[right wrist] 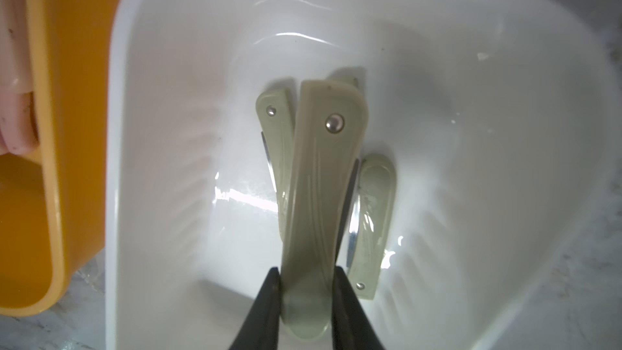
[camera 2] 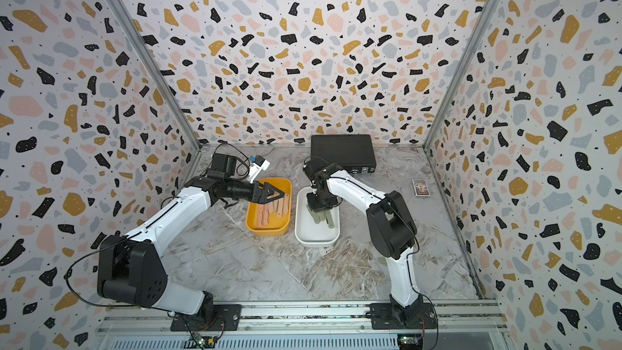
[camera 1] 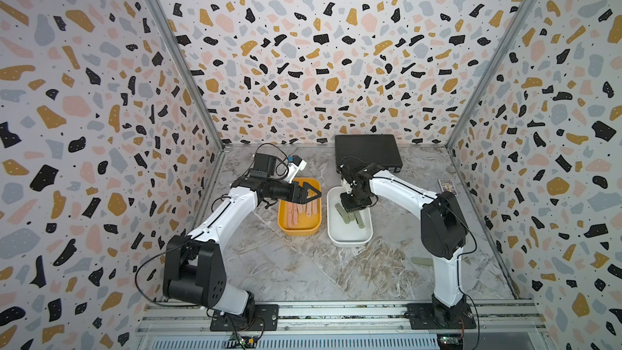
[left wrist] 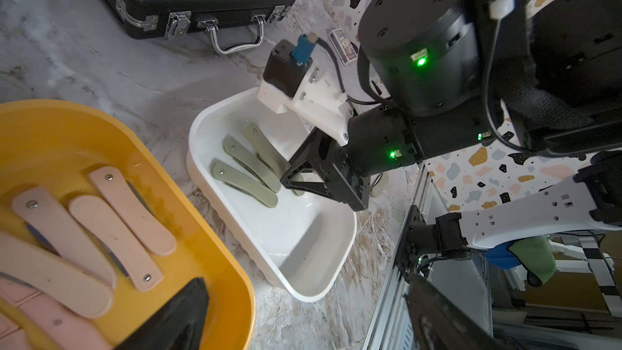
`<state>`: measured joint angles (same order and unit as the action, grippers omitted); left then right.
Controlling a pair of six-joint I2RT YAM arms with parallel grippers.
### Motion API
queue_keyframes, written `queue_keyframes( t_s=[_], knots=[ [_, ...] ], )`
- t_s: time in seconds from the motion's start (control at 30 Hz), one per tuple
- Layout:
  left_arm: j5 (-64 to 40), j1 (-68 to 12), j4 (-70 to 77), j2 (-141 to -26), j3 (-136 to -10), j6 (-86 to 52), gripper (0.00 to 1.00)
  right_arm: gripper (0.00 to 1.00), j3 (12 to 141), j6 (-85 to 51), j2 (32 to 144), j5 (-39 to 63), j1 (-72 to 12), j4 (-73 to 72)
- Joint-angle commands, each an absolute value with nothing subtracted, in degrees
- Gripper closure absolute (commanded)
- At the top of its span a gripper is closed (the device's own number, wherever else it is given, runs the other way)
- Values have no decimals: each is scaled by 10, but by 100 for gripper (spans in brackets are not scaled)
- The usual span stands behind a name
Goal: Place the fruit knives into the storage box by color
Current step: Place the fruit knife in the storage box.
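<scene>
Right gripper (right wrist: 306,276) was clamped on one sage-green fruit knife (right wrist: 319,170), with the knife's end pinched between both fingers, low inside the white tub (right wrist: 161,112). I saw other green knives (right wrist: 373,203) lying on the tub floor under and beside it. Left gripper (camera 1: 310,193) hung with its jaws apart, holding nothing, over the mustard-yellow tub (camera 1: 286,228), with pink knives (left wrist: 114,230) lying flat beneath it.

Left fingers (camera 1: 314,192) hover over yellow tub (camera 1: 299,230), pink knives (camera 1: 292,215) beneath; right fingers (camera 1: 352,208) down in white tub (camera 1: 348,239), green knives (camera 1: 341,212) alongside.
</scene>
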<state>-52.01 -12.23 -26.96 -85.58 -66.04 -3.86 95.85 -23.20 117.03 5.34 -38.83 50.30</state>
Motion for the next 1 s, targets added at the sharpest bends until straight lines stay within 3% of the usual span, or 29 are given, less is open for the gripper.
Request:
queue_keyframes(
  t_s=[0.0, 0.37, 0.47, 0.7, 0.97],
  knots=[
    [-527, -121, -264, -859, -667, -38, 8, 78, 978, -248, 1167, 79, -397, 495],
    [-527, -121, -262, -862, -666, -40, 8, 76, 961, -265, 1198, 107, -421, 460],
    [-526, -121, -263, -862, -666, -40, 8, 72, 956, -267, 1200, 109, -421, 453],
    [-526, -121, -263, -860, -666, -40, 8, 53, 955, -262, 1173, 87, -421, 452],
    [-528, -121, -262, -852, -667, -44, 8, 44, 945, -262, 1134, 67, -412, 451]
  ],
)
